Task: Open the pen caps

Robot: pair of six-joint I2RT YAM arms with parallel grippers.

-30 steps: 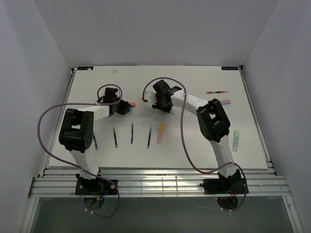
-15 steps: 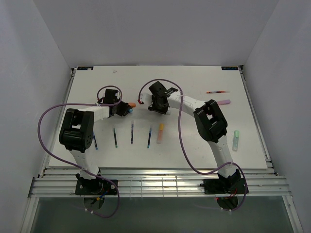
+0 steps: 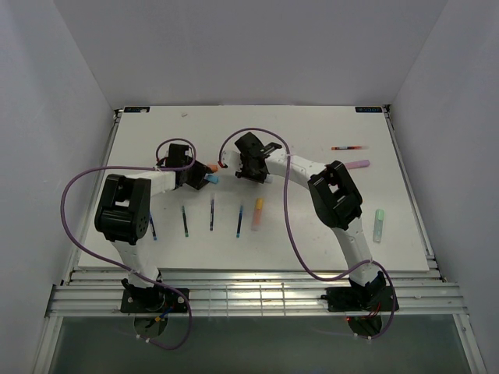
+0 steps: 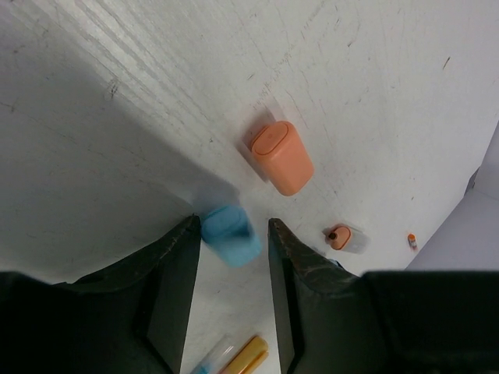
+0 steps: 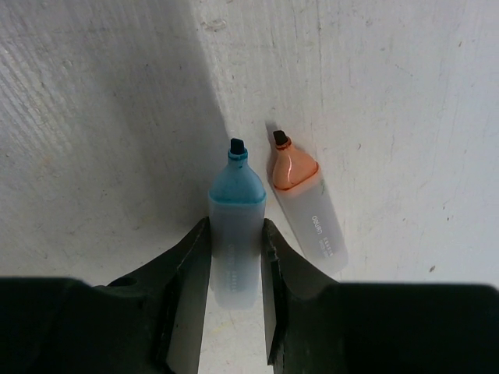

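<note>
Loose between the left fingers, now opening around it: a short pastel-blue plastic cap, blurred, so long axis and open end hard to read. Just beyond, lying free on the white desk: a stubby pastel-orange plastic cap, long axis slanting across the left wrist view, flat closed end toward the upper left, mouth turned away and hidden. Clamped between the right fingers, parted only to barrel width: an uncapped highlighter with a frosted barrel and blue shoulder, long axis in line with the fingers, black nib pointing straight away from the wrist, rear end in view between the dark finger bodies. Just beside it on the desk: a second uncapped frosted highlighter with an orange shoulder, nib aimed much the same way, barrel slanting slightly outward; touching the nearer finger or not, impossible to tell. From above, both caps near mid-desk between the two wrists. Nearer the arm bases: a row of four thin dark pens and a yellow-orange highlighter, caps too small to judge. Off to the right: a pale green highlighter, a purple highlighter and a thin dark-and-red pen, details too fine to make out.
</note>
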